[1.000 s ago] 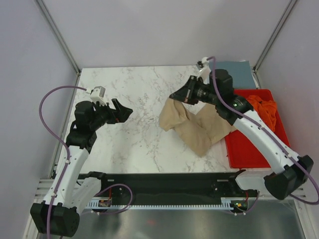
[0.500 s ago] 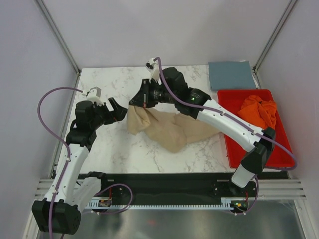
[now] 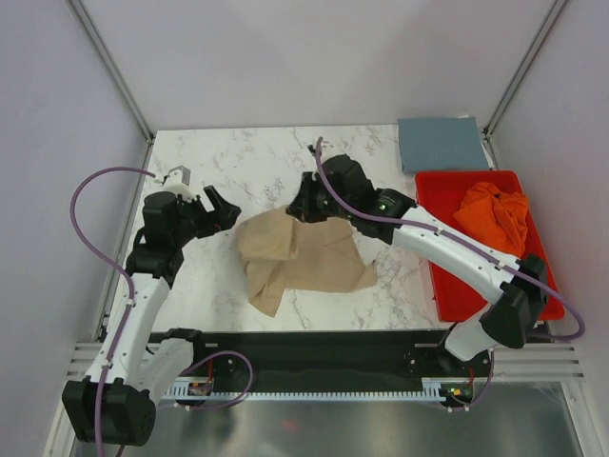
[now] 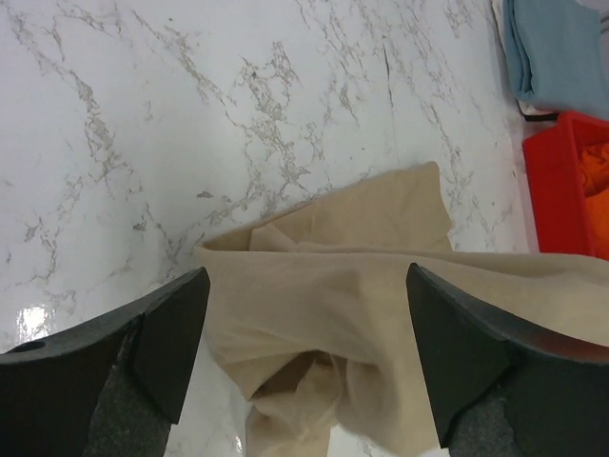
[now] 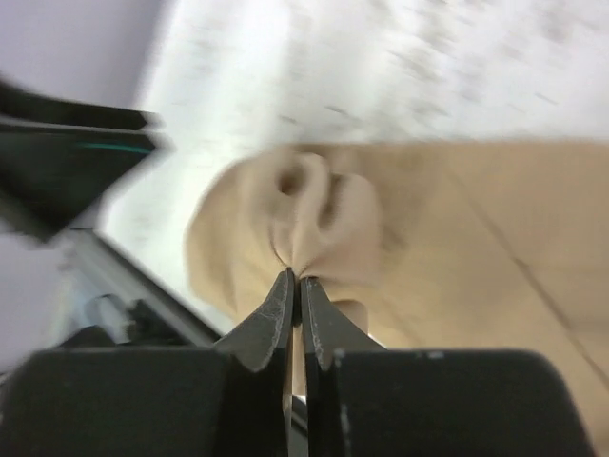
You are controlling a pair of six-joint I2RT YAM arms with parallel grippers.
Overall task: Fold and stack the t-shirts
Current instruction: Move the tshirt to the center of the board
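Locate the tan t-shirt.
Top view: the crumpled tan cloth t-shirt lies at the middle of the white marble table, left of the rigid red plastic tray.

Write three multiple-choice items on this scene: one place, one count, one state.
1. Where is the orange t-shirt? A on the marble; B in the red tray; C in a claw.
2. How many t-shirts show? A two; B three; C four.
3. The left claw is: A open; B shut on cloth; C out of view.
Key: B, it lies bunched in the tray; B, tan t-shirt, blue-grey t-shirt and orange; A, its jaws stand wide apart above the tan t-shirt.
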